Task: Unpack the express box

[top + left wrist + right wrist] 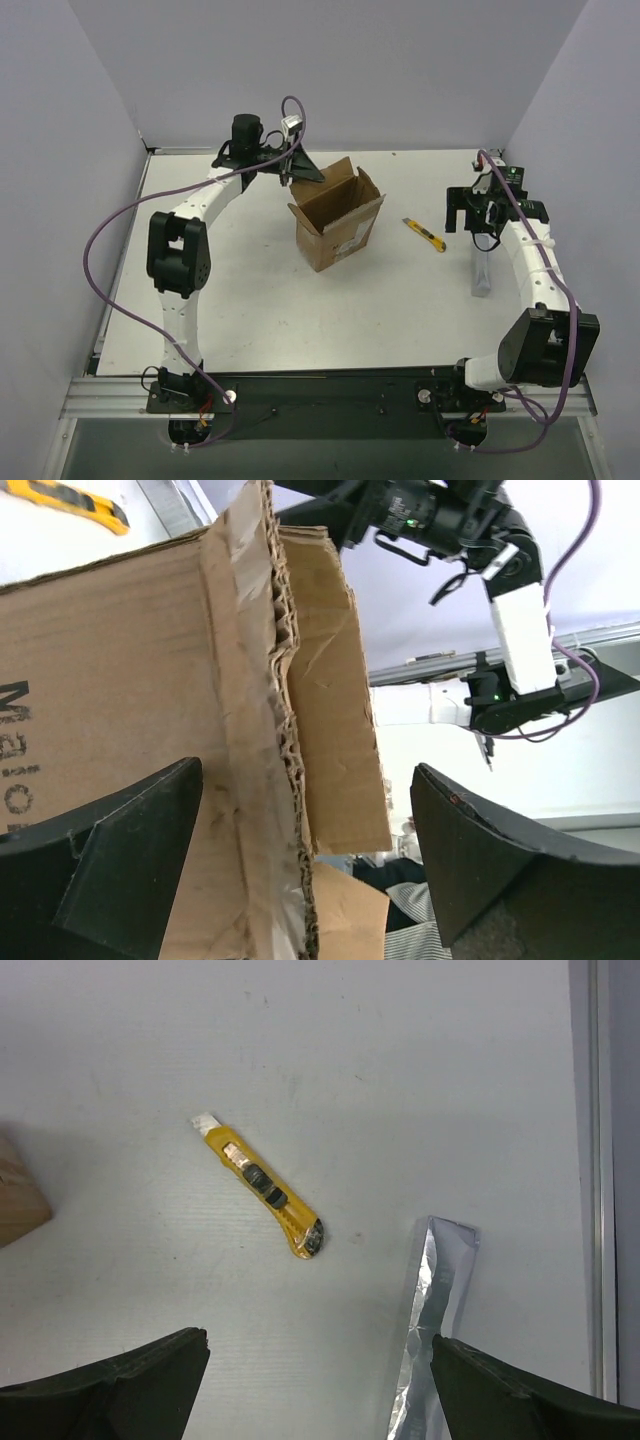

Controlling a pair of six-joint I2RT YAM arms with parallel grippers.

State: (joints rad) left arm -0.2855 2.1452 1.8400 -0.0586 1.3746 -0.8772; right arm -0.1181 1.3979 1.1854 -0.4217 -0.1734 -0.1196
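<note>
Two hands wide open, empty: left hand [307, 770] astride flap [330, 680] of express box [338, 228], right hand [320, 1338] over utility knife [262, 1188]. Probably light, stiff cardboard; grip flap edge.

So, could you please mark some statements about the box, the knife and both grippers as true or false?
1. The express box stands with its top flaps open. True.
2. The utility knife lies inside the box. False: it lies on the table, to the right of the box.
3. The right gripper holds the knife. False: its jaws are open and empty.
4. The left gripper is open, close to a box flap. True.
</note>
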